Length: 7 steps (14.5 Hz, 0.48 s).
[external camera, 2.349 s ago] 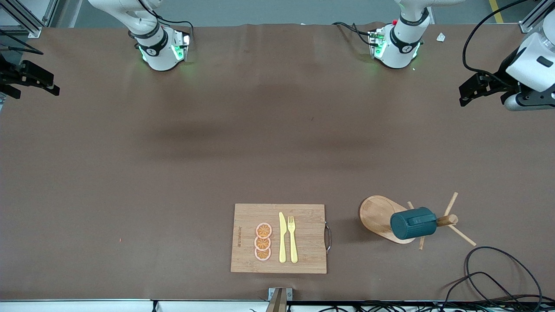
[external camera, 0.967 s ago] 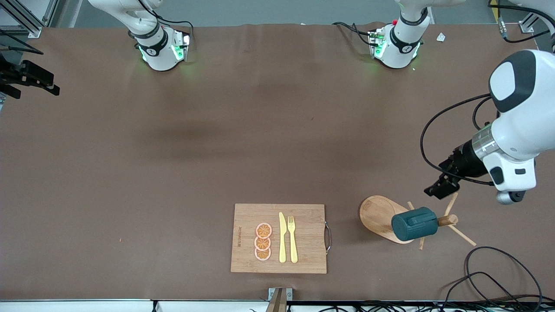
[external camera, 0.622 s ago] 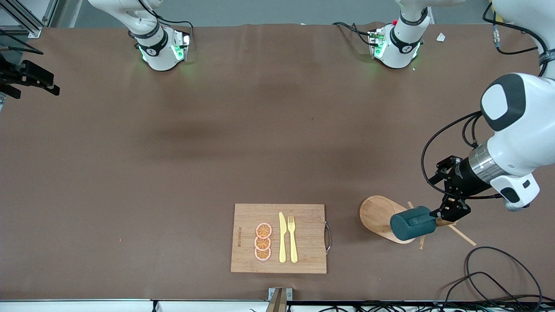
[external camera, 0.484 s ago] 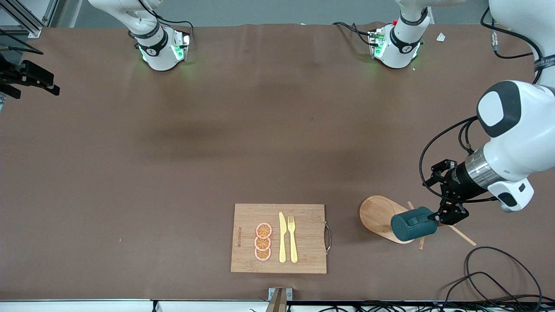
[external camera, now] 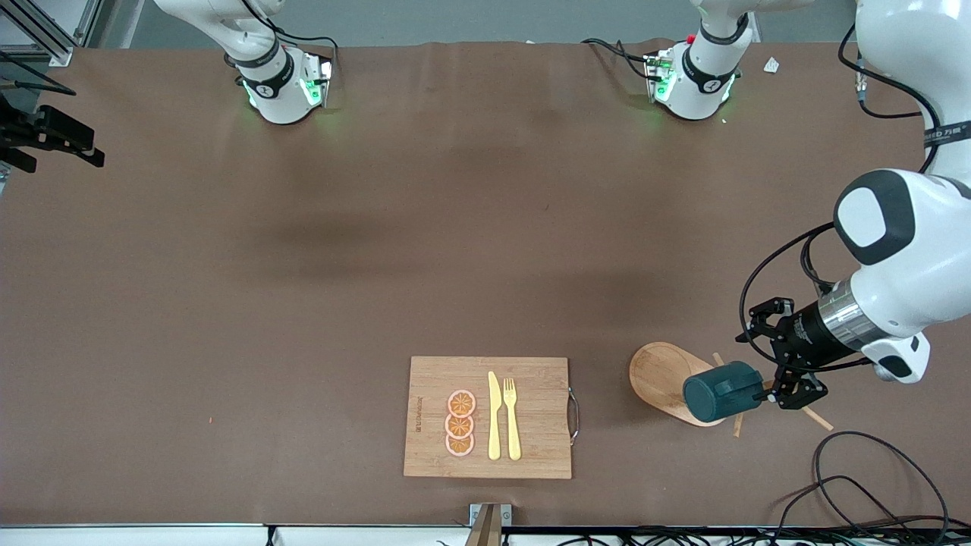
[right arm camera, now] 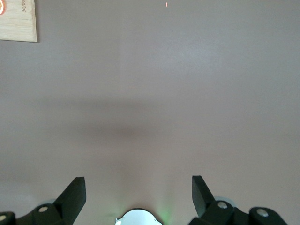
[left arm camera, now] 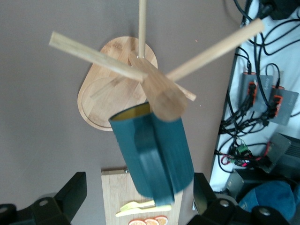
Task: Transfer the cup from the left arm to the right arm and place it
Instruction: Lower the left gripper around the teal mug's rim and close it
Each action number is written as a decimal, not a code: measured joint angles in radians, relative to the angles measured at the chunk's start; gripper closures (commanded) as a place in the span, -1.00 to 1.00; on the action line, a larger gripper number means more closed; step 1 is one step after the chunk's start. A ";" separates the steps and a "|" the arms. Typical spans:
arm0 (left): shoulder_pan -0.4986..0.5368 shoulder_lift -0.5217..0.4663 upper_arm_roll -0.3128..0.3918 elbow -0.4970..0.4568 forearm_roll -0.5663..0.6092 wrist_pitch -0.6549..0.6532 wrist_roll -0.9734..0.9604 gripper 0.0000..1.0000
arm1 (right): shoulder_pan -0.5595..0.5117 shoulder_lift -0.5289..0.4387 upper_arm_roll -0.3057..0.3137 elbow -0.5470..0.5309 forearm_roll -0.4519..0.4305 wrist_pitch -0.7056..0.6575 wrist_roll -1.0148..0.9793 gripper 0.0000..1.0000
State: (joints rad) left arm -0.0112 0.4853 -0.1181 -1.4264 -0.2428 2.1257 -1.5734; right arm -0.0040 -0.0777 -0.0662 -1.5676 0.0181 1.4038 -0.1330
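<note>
On the wooden peg rack hangs the cup; our left gripper nears it, fingers spread, while our right gripper waits spread over bare table

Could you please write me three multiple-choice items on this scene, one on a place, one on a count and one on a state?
1. Where is the cup?
A. hung on the wooden peg rack
B. lying on the cutting board
C. standing on the bare table

2. How many orange slices lie on the cutting board?
A. one
B. three
C. five

3. How are the left gripper's fingers?
A. shut on the cup
B. shut on the fork
C. open, still short of the cup

Answers:
1 A, the cup hangs tilted on a peg above the rack's base.
2 B, three slices sit in a row beside the knife.
3 C, the left wrist view shows both fingers apart, clear of the cup.
</note>
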 measured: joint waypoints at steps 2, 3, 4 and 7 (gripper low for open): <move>0.004 0.019 0.001 0.001 0.000 0.004 0.000 -1.00 | 0.000 0.000 0.000 0.000 0.000 0.000 0.000 -1.00; 0.005 0.026 0.001 0.001 0.000 0.006 0.000 -1.00 | 0.000 0.000 0.000 0.000 0.000 0.000 0.000 -1.00; 0.005 0.032 0.001 0.002 -0.002 0.012 -0.001 -1.00 | 0.000 0.000 0.000 0.000 0.000 0.000 0.000 -1.00; 0.007 0.045 0.001 0.003 -0.010 0.032 -0.024 -1.00 | 0.000 0.000 0.000 0.000 0.000 0.000 0.000 -1.00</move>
State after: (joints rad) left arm -0.0044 0.5308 -0.1167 -1.4231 -0.2529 2.1577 -1.5977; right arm -0.0040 -0.0777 -0.0662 -1.5676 0.0181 1.4038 -0.1330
